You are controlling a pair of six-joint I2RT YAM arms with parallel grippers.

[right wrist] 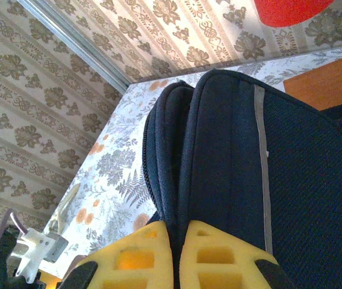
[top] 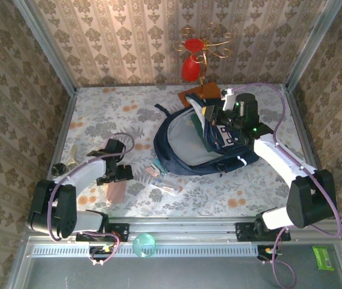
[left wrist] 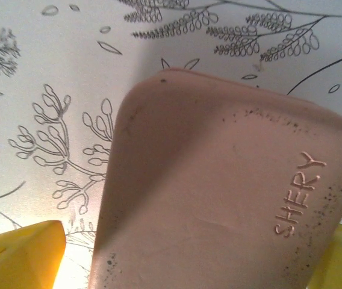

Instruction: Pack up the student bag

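While the left gripper (top: 118, 176) stands spread wide astride a pink case (left wrist: 219, 198), near and left of the student bag (top: 186, 144), it grips nothing. The bag lies mid-table, its mouth open on its left side. The right gripper (right wrist: 176, 256) is pinched tight on the bag's navy fabric. Beyond the bag stands a red ornament (top: 190, 67).

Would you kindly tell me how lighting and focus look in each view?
Top external: strong daylight washes out the far tablecloth, and the student bag looks dark. Left wrist: the pink case is sharp, its embossed SHERY legible, casting a soft shadow on the overexposed tablecloth; the left gripper's fingers are soft. Right wrist: the bag is in shade, the right gripper's fingers slightly blurred.
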